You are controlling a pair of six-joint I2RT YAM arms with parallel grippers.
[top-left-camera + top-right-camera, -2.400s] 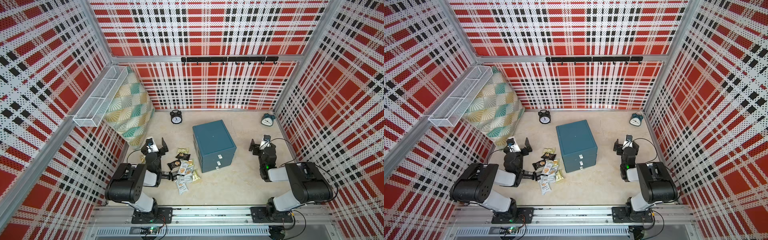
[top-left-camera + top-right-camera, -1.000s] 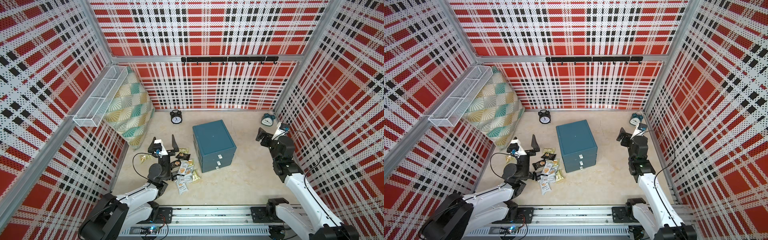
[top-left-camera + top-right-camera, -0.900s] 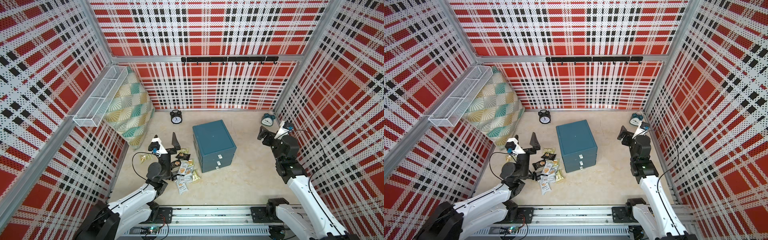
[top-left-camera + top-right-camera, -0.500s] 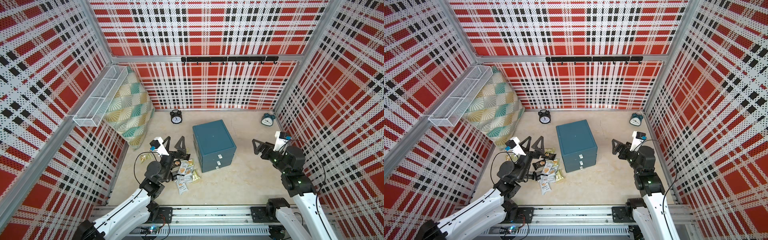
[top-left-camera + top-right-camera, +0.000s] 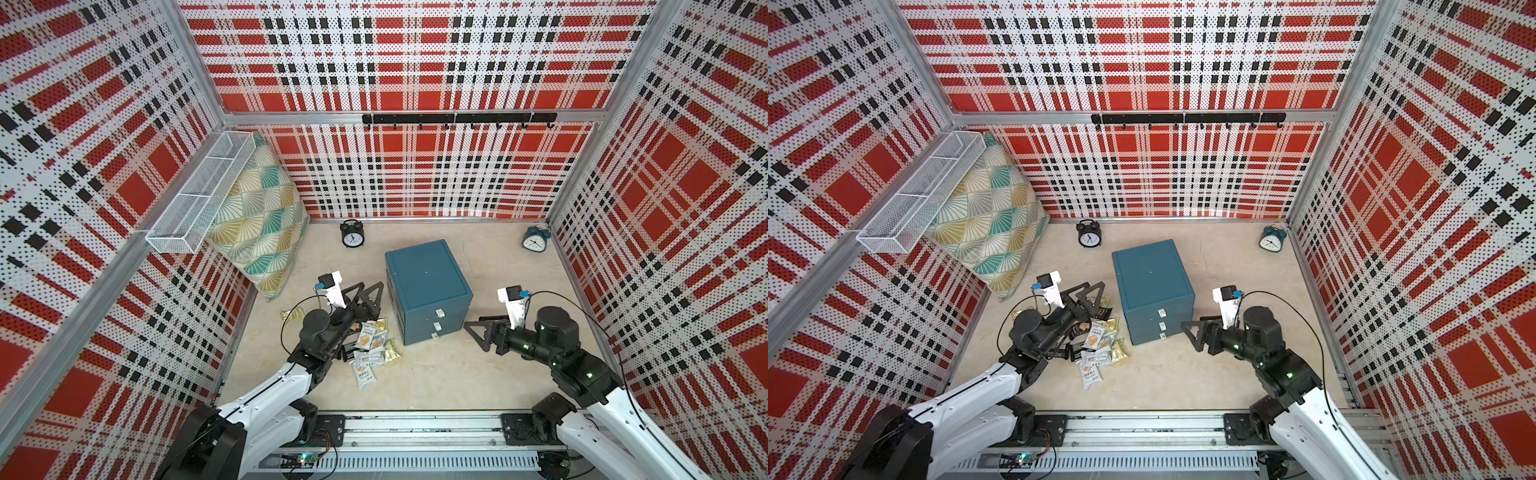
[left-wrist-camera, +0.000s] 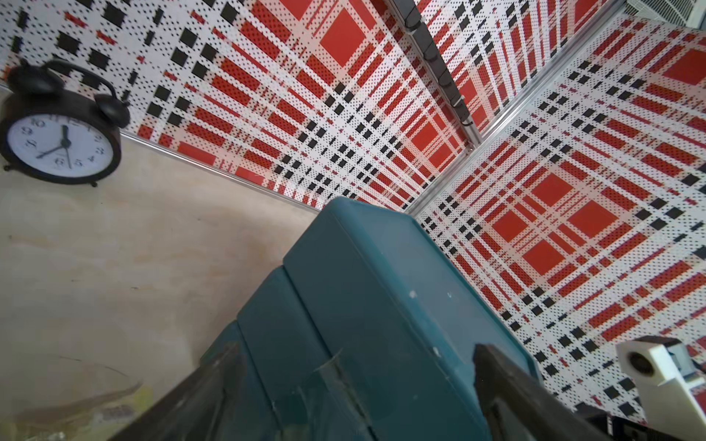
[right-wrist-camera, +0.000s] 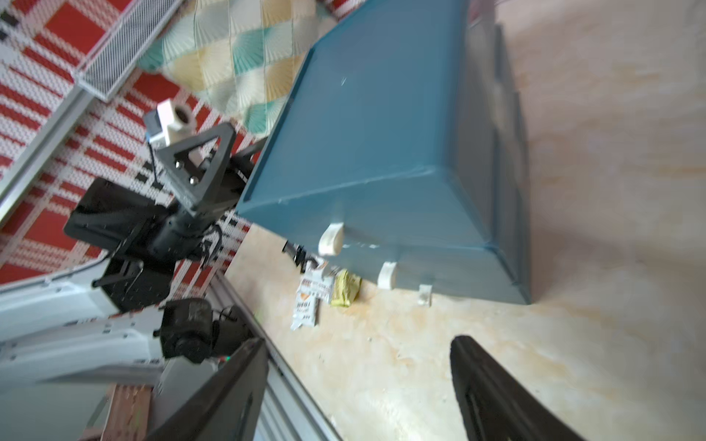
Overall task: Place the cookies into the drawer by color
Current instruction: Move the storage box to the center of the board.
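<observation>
Beyond the metal mounting rail (image 5: 415, 428) at the front edge, two white-and-black arms reach over a beige, marble-look tabletop (image 5: 436, 374). The left gripper (image 5: 369, 291), claw spread wide and holding nothing, hangs over the far side of the cookies (image 5: 370, 349). These lie as a loose heap of white, black and gold packets toward the left edge, just beside the front left corner of the drawer (image 5: 428, 282). The arm covers part of the heap, so the packets cannot be counted. One gold packet (image 5: 291, 316) lies apart, nearer the left edge. The right gripper (image 5: 469, 325) hovers near the cabinet's front right corner. It is seen side-on in both top views, but the blurred right wrist view shows its fingers apart over bare surface. The teal cabinet stands mid-tabletop with all three drawers shut, their white tabs facing the front edge. At the far edge stand a black alarm clock (image 5: 351, 235) and, in the far right corner, a teal alarm clock (image 5: 535, 239). A fan-patterned cushion (image 5: 257, 224) leans in the far left corner under a white wire basket (image 5: 199, 199). Red, black and white plaid pegboard walls (image 5: 415, 62) enclose the scene, with a black hook rail (image 5: 457, 118) on the back one.
</observation>
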